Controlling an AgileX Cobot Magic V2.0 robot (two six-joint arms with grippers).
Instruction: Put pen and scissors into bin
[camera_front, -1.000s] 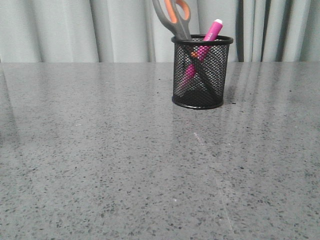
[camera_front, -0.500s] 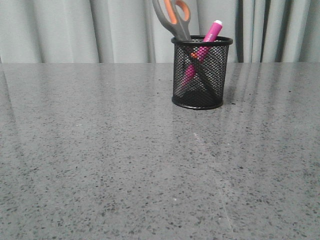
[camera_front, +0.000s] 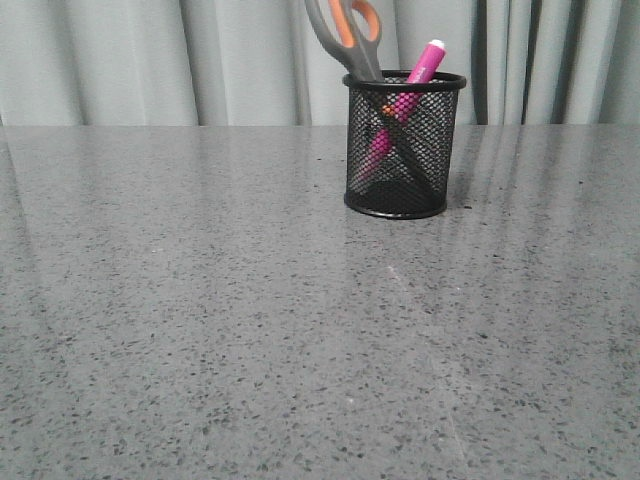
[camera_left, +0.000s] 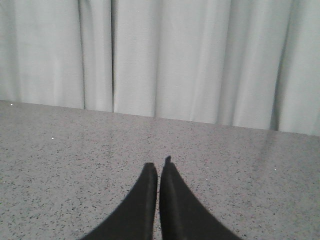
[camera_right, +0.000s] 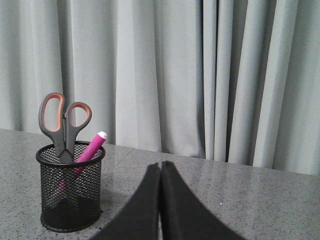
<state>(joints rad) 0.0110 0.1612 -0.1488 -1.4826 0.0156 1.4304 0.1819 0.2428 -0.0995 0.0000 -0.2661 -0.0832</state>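
Both items already sit in the bin (camera_front: 404, 143), which stands upright on the far part of the table (camera_front: 200, 330), a little right of centre in the front view. The scissors (camera_front: 349, 35) are in blades down, handles sticking well above the rim and leaning toward the left. The pen (camera_front: 412, 80) leans the other way, its white end poking up past the rim on the right, its pink body crossing the blades inside the mesh. Nothing of the task lies loose on the table as far as these views show.

The left gripper (camera_left: 158, 167) has its 2 fingers pressed together with only a hairline slit between them and nothing held; it hangs over bare table, facing the curtain (camera_left: 160, 55). The right gripper (camera_right: 161, 165) is likewise closed tight and empty. From its wrist view the bin (camera_right: 70, 192), the scissors (camera_right: 64, 122) and the pen (camera_right: 91, 146) stand to one side of the fingers and well apart from them. Neither arm shows in the front view, so both seem drawn back toward the near side.

Judged from this, the placing step is done for both things and the task looks complete. What remains calls for little: keep both arms clear of the bin so the tall, leaning scissors are not knocked and the light cup not tipped, and settle the arms at rest.
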